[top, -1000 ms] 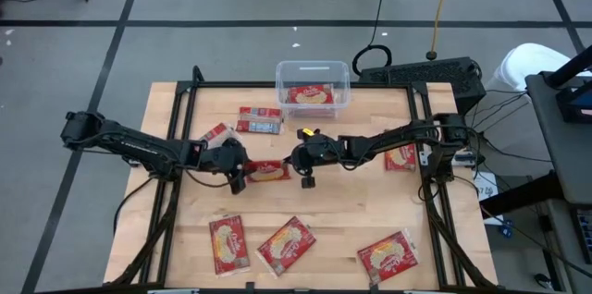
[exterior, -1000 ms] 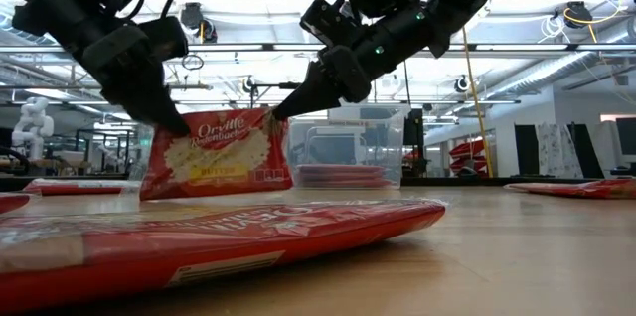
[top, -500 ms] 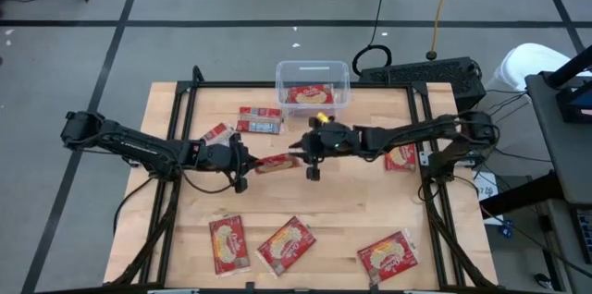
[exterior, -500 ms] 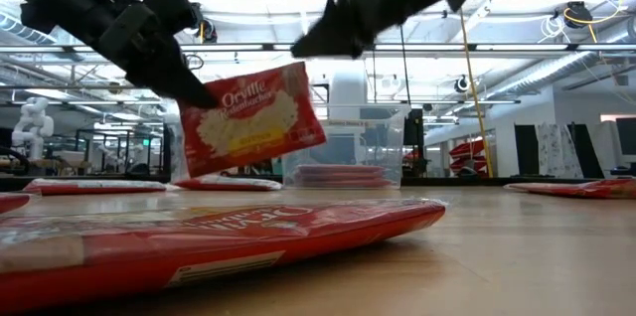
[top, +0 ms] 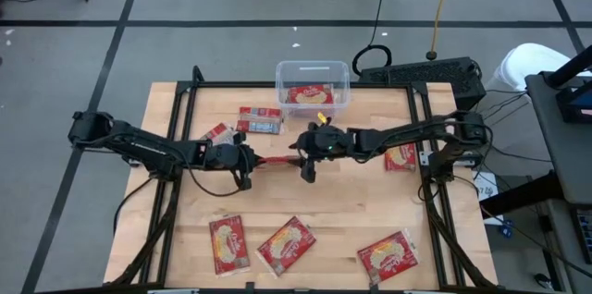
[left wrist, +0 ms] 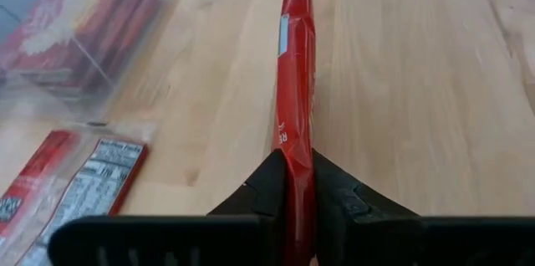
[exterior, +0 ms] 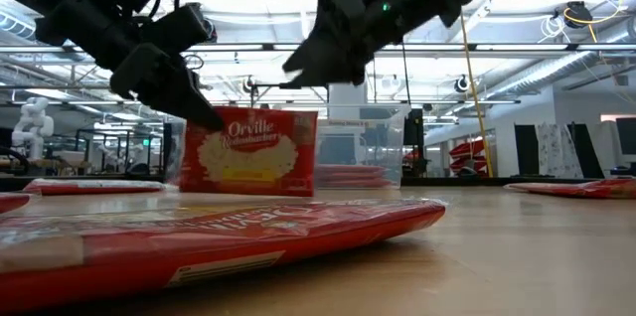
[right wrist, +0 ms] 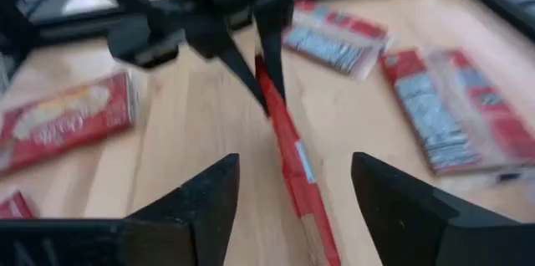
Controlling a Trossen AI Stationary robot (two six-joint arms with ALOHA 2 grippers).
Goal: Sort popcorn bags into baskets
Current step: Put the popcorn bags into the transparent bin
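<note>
One red-and-yellow popcorn bag (exterior: pixel 250 152) stands on edge near the table's middle and shows as a thin red line in the high view (top: pixel 274 160). My left gripper (top: pixel 244 159) is shut on its left end. My right gripper (top: pixel 302 155) is open at the bag's right end, with its fingers (right wrist: pixel 191 207) on either side of the bag (right wrist: pixel 294 159) and touching nothing. The clear basket (top: pixel 344 79) at the far edge holds a stack of bags. My left gripper pinches the bag's upper left corner (exterior: pixel 199 125) between its two fingers (left wrist: pixel 269 189), one on each flat face. The fingers slant down from the table's left and lie along the bag (left wrist: pixel 296 132). The bag is upright. Whether its lower edge rests on the table, I cannot tell.
Loose bags lie flat on the table: two near the far left (top: pixel 259 120) (top: pixel 217 133), one under the right arm (top: pixel 401 156), and three along the near edge (top: pixel 229 244) (top: pixel 287 245) (top: pixel 388 255). A black frame (top: pixel 185 91) borders the tabletop.
My right gripper has opened, let go of the bag's right corner and risen. My left gripper has rolled while keeping hold of the left corner. The bag was first tilted with its face partly up, then swung up at an angle, and now stands upright on edge.
</note>
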